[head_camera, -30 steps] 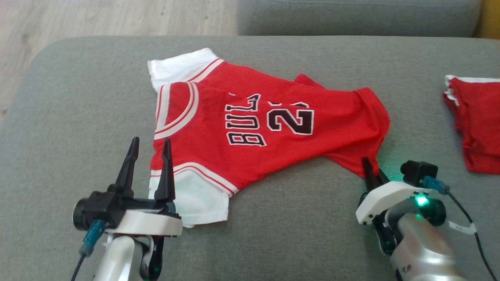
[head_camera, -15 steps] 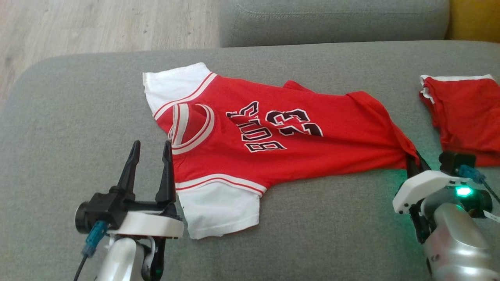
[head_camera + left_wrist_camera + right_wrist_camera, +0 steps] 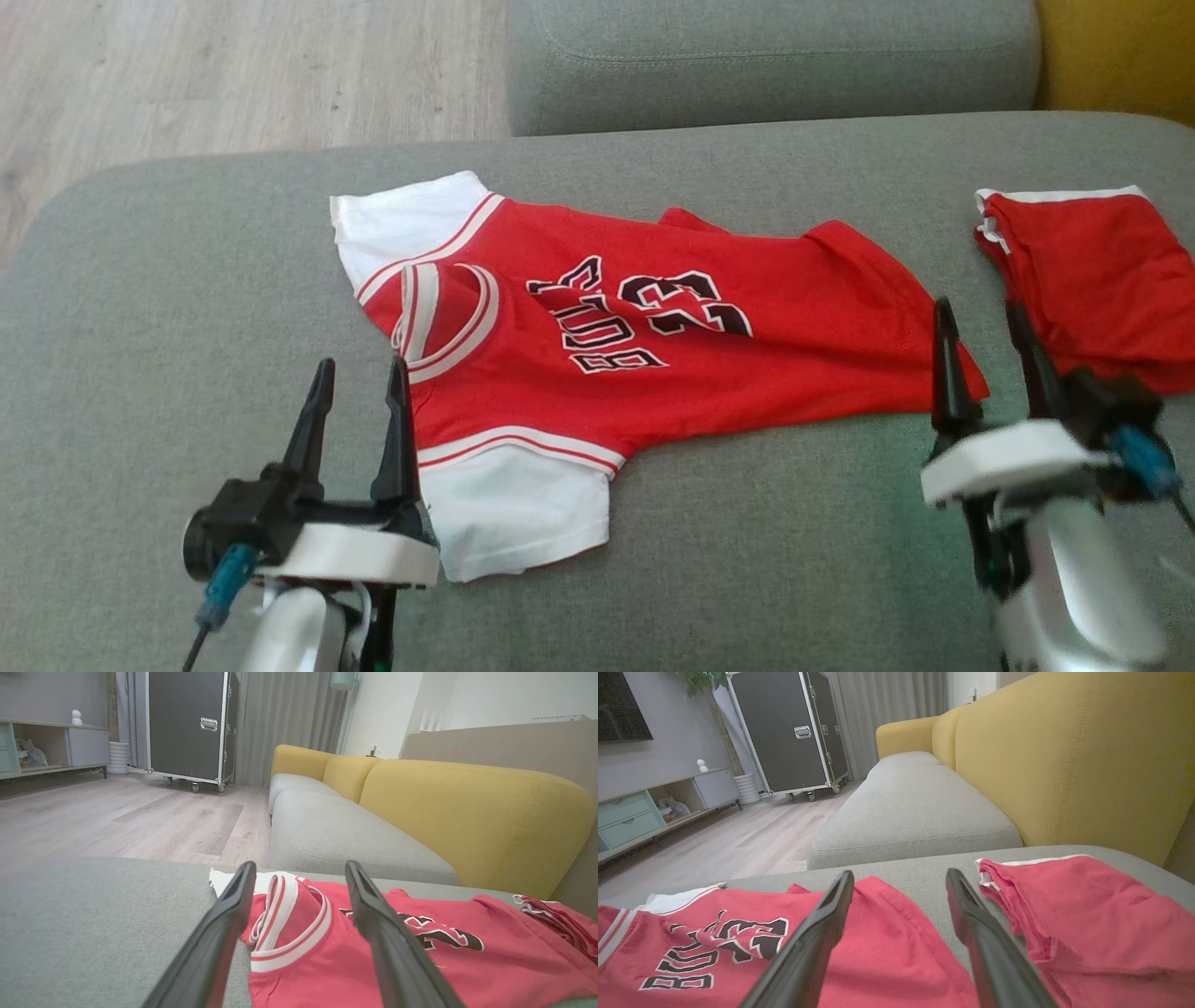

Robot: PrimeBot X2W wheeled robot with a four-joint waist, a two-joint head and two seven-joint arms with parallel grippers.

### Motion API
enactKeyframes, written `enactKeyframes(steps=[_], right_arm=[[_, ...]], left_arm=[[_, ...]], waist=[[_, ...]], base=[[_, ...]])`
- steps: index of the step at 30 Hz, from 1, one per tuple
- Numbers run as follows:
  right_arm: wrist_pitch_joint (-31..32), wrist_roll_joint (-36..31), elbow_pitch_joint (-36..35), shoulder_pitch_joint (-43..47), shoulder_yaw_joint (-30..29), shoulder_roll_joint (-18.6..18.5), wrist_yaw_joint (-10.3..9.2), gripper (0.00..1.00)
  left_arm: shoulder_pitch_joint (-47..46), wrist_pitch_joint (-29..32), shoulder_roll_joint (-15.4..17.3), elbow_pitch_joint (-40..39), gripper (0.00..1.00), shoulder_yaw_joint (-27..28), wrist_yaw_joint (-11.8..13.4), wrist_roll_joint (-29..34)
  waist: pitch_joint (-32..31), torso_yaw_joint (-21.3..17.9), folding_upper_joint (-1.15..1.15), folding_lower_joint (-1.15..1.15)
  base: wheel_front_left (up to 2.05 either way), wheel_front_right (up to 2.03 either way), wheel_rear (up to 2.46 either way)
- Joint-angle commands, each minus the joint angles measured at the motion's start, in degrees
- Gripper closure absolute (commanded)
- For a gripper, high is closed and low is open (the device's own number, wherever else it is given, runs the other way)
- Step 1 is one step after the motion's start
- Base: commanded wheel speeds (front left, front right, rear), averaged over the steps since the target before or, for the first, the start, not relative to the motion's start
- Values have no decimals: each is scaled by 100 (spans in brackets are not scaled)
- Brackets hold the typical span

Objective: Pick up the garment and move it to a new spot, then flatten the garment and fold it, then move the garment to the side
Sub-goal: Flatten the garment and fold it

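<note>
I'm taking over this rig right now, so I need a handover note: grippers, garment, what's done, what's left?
Red-and-white basketball jersey: spread on the grey fabric sofa cushion, creased across the lettering, unfolded.
Left gripper: open, empty, by its collar.
Right gripper: open, empty, at its hem.
Red shorts lie apart, at the right.
Left to do: smooth, fold, move aside.

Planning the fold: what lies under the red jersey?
The grey cushion, visible around the jersey. Whether anything else lies beneath the cloth cannot be seen; it is covered.

Soft even light, faint shadows, right pincer (image 3: 978, 313) seemingly motion-blurred
</note>
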Motion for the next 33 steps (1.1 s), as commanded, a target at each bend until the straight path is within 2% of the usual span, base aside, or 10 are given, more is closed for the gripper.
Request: enactKeyframes(steps=[1,4,8,16,21,29,30,31,32,33], right_arm=[[-66,100,-332,63,162,30,-5,0],[-68,415,-871,471,296,34,-5,0],[-69,467,-1090,564,378,35,-5,0],[-69,516,-1333,428,505,36,-5,0],[-69,551,-1411,349,560,36,-5,0],[-70,565,-1480,274,552,36,-5,0],[-70,567,-1485,268,557,36,-5,0],[-70,571,-1491,259,564,36,-5,0],[-70,574,-1496,250,571,37,-5,0],[-70,578,-1497,238,583,37,-5,0]], left_arm=[[-100,-54,21,-156,0,142,16,-38],[-150,-54,20,0,0,95,-6,-71],[-361,-54,24,502,0,53,-16,-14],[-1484,659,254,1950,0,-58,-110,-20],[-2131,1144,462,2768,0,-21,-55,-19],[-2737,1306,597,3580,0,-97,-152,-92],[-2786,1335,605,3659,6,-125,-174,-104],[-2840,1365,619,3733,69,-152,-193,-119],[-2895,1382,640,3797,100,-187,-211,-125],[-2955,1388,669,3852,100,-213,-228,-137]], waist=[[3,-14,0,0],[51,-48,0,0],[166,-95,0,0],[603,-257,0,0],[885,-409,0,0],[1134,-557,0,0],[1151,-566,0,0],[1172,-576,0,0],[1188,-582,0,0],[1209,-592,0,0]], base=[[0,0,0],[0,0,0],[0,0,0],[0,0,0],[0,0,0],[0,0,0],[0,0,0],[0,0,0],[0,0,0],[0,0,0]])
